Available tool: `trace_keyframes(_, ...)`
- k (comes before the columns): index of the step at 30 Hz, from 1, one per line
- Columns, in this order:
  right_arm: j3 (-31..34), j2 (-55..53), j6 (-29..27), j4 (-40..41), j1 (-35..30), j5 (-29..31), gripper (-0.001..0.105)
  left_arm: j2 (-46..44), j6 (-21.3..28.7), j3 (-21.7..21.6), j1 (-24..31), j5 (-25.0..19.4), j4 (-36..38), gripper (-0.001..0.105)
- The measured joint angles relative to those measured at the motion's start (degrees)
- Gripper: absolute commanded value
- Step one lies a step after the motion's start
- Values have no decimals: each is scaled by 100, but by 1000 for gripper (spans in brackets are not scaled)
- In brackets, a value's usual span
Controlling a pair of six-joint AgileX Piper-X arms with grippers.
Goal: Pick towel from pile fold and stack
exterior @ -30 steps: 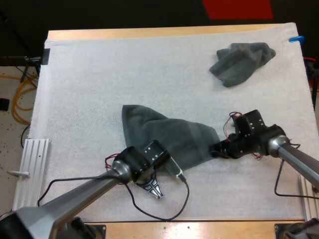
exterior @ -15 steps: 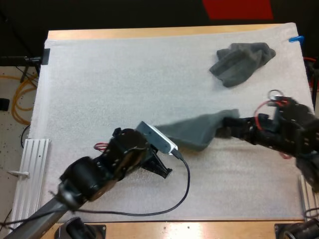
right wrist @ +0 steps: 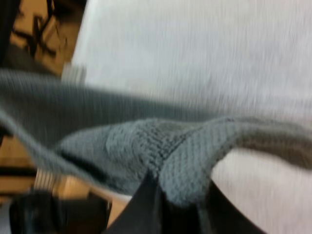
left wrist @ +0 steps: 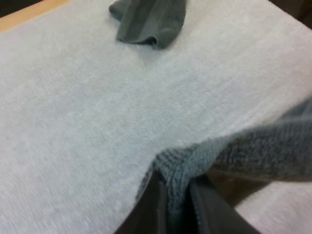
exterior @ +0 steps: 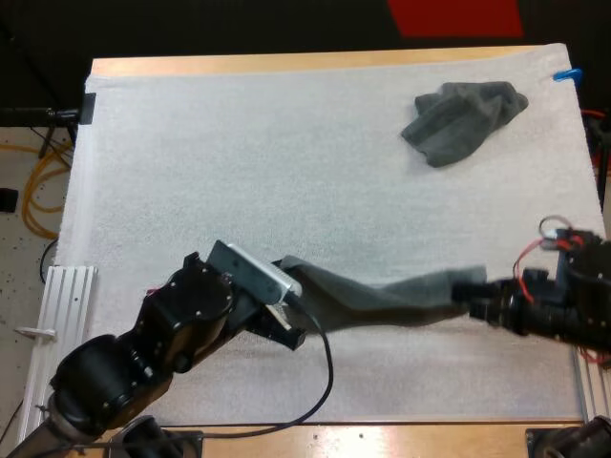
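Note:
A dark grey-green towel (exterior: pixel 382 296) hangs stretched in a band between my two grippers, above the front half of the mat. My left gripper (exterior: pixel 289 277) is shut on its left corner, and in the left wrist view the black fingers (left wrist: pixel 156 204) pinch the towel's bunched edge (left wrist: pixel 185 165). My right gripper (exterior: pixel 474 298) is shut on the right corner; the right wrist view has its fingers (right wrist: pixel 148 204) pressing a fold of the towel (right wrist: pixel 161 146). A second, crumpled towel (exterior: pixel 460 118) lies at the mat's far right and also appears beyond the held towel as the crumpled towel (left wrist: pixel 148 22).
The white mat (exterior: pixel 239 162) covers most of the wooden table (exterior: pixel 286 62). A metal rail (exterior: pixel 62 324) lies along the mat's left front edge. My left arm's bulk (exterior: pixel 162 343) is raised high over the front left of the mat.
The towel was lifted off the mat and pulled taut. My right gripper moved right and rose; my left gripper rose and drew back left, stretching the cloth into a long band.

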Motion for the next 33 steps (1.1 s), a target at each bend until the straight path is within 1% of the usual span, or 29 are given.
trace_keyframes(2,0,-113,173,219,280,49,1,-123,-123,0,-45,62,189,0)
trace_keyframes(5,0,-275,567,317,668,81,1,-308,-306,0,-170,68,490,0)
trace_keyframes(8,-9,-349,993,537,1038,79,1,-486,-544,0,-260,79,662,0)
trace_keyframes(10,-6,-340,1176,698,1247,89,1,-553,-644,-2,-259,82,791,0)
trace_keyframes(13,138,-221,1418,715,1313,332,1,-547,-659,-15,-259,53,893,0)
trace_keyframes(15,353,-74,1467,537,1307,509,1,-426,-572,-15,-259,-126,894,0)
trace_keyframes(17,585,167,1492,246,1252,596,1,-251,-423,10,-245,-390,869,0)
trace_keyframes(20,904,647,1498,-365,1033,684,1,161,-71,136,-77,-455,764,0)
trace_keyframes(22,1117,1036,1483,-902,837,810,1,447,150,258,121,-472,481,0)
trace_keyframes(25,1329,1691,1482,-1758,456,902,1,900,582,515,546,-440,-147,0)
trace_keyframes(28,1368,2347,1420,-2583,36,805,1,1389,905,628,1171,-80,-788,0)
trace_keyframes(33,1368,3444,1436,-4006,-467,276,1,2273,1434,633,2070,637,-1701,0)
